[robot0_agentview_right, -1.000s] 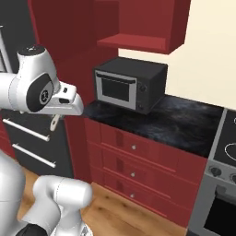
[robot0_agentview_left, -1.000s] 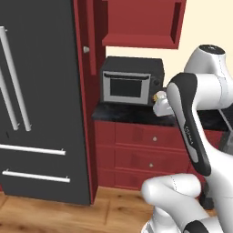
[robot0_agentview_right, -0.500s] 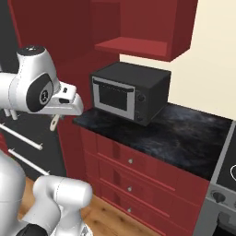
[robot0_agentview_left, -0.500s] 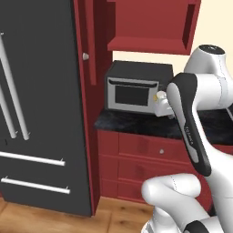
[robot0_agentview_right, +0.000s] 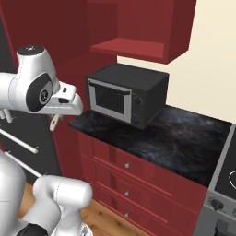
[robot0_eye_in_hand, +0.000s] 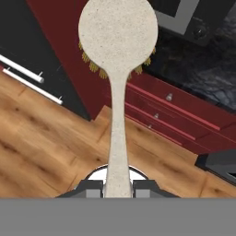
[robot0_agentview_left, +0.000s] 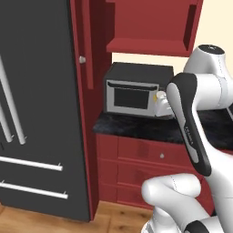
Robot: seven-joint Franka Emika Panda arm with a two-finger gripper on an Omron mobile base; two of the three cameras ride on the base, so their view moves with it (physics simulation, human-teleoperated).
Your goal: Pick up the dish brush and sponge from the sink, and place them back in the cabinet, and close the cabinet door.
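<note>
The dish brush (robot0_eye_in_hand: 117,32) has a round cream head and a long pale handle that runs down between my fingertips (robot0_eye_in_hand: 90,186). My gripper (robot0_eye_in_hand: 117,184) is shut on that handle, head pointing away over the wooden floor. In the right base view the brush (robot0_agentview_right: 54,122) hangs below my hand, left of the counter. The dark red cabinet (robot0_agentview_left: 148,27) (robot0_agentview_right: 133,32) hangs above the microwave with its red shelf (robot0_agentview_left: 145,45) bare. Its cabinet door (robot0_agentview_left: 87,41) stands open at the left, seen edge-on, knob showing. The sponge and the sink are out of view.
A black microwave (robot0_agentview_left: 134,93) (robot0_agentview_right: 126,94) sits on the dark counter (robot0_agentview_left: 136,129) (robot0_agentview_right: 179,138) under the cabinet. Red drawers (robot0_agentview_left: 150,154) (robot0_agentview_right: 129,170) run below. The dark grey refrigerator (robot0_agentview_left: 36,113) stands to the left, a stove (robot0_agentview_right: 226,184) to the right.
The whole picture has shifted in both base views, so the base has driven; the microwave and cabinet look closer. My gripper stays shut on the brush.
</note>
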